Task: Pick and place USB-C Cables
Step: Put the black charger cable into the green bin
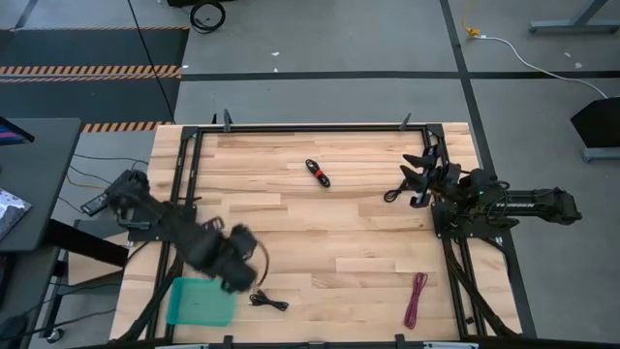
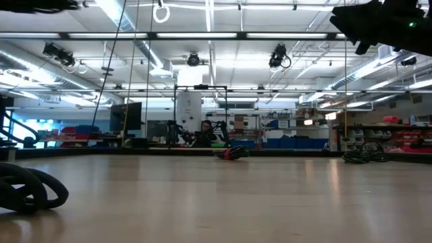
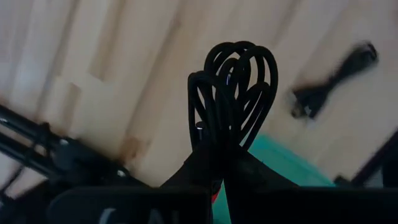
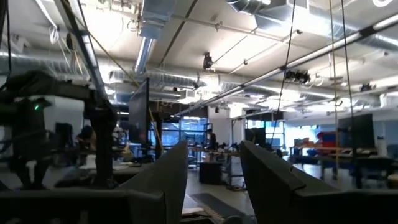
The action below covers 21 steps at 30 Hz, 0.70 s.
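Cable point(image 3: 233, 93) sits clamped in my left fingers point(image 3: 205, 165) near the tray point(image 1: 201, 301) at seven o'clock; I should centre above it before letting go, right gripper point(image 4: 214, 180) idle, parted, empty.

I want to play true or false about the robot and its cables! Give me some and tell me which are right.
1. The left gripper holds a coiled black cable. True.
2. The teal tray sits at the middle of the table. False: it lies near the table's corner on the left arm's side, by the left gripper.
3. The magenta-red cable lies on the wood on the right arm's side. True.
4. The right gripper is squeezing a cable. False: its fingers are apart with nothing between them.
5. The black-and-red cable is inside the tray. False: it lies on bare wood far from the tray.
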Each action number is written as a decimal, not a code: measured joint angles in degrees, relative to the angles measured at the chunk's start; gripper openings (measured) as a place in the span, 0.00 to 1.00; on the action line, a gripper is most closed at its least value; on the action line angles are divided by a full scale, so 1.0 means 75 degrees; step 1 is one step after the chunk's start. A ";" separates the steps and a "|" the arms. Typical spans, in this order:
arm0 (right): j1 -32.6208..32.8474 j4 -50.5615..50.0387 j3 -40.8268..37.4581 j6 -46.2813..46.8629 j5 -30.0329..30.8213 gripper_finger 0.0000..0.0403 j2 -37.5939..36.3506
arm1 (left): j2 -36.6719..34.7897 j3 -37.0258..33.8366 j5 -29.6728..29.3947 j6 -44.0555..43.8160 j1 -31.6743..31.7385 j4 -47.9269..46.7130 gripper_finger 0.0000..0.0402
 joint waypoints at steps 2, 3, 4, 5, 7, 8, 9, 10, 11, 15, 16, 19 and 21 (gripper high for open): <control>0.0000 0.0004 0.0000 0.0347 -0.0047 0.38 0.0000 | 0.0137 0.0000 -0.0001 -0.0298 -0.0444 -0.0025 0.05; 0.0000 0.0001 0.0000 0.0502 -0.0075 0.38 0.0000 | 0.0199 0.0000 0.0002 -0.0482 -0.0608 -0.0014 0.05; 0.0000 -0.0007 0.0000 0.0619 -0.0091 0.38 0.0000 | 0.0273 0.0000 0.0000 -0.0673 -0.0734 -0.0023 0.05; 0.0000 -0.0004 0.0000 0.0715 -0.0123 0.38 0.0000 | 0.0348 0.0000 0.0027 -0.0858 -0.0841 -0.0036 0.05; 0.0000 -0.0004 0.0000 0.0865 -0.0231 0.38 0.0000 | 0.0500 0.0000 0.0253 -0.1137 -0.1052 -0.0022 0.05; 0.0000 -0.0006 0.0000 0.0933 -0.0271 0.38 0.0000 | 0.0579 0.0000 0.0437 -0.1247 -0.1119 -0.0030 0.05; 0.0001 -0.0008 0.0000 0.0996 -0.0309 0.38 0.0000 | 0.0676 0.0000 0.0641 -0.1307 -0.1174 -0.0040 0.05; 0.0000 -0.0037 0.0000 0.1074 -0.0355 0.38 0.0000 | 0.0784 0.0000 0.0809 -0.1392 -0.1245 -0.0034 0.05; 0.0000 -0.0076 0.0000 0.1131 -0.0388 0.38 0.0000 | 0.0893 0.0000 0.0927 -0.1448 -0.1311 -0.0025 0.05; 0.0000 -0.0356 0.0000 0.1212 -0.0409 0.38 0.0000 | 0.1241 0.0000 0.0971 -0.1546 -0.1552 -0.0025 0.05; 0.0000 -0.0443 0.0000 0.1310 -0.0415 0.38 0.0000 | 0.1314 0.0000 0.0977 -0.1548 -0.1582 0.0006 0.05; 0.0000 -0.0675 0.0000 0.1563 -0.0457 0.38 0.0000 | 0.1488 0.0000 0.0970 -0.1594 -0.1630 0.0151 0.05; 0.0000 -0.0872 -0.0002 0.1553 -0.0469 0.38 0.0000 | 0.1585 0.0000 0.0973 -0.1630 -0.1639 0.0212 0.05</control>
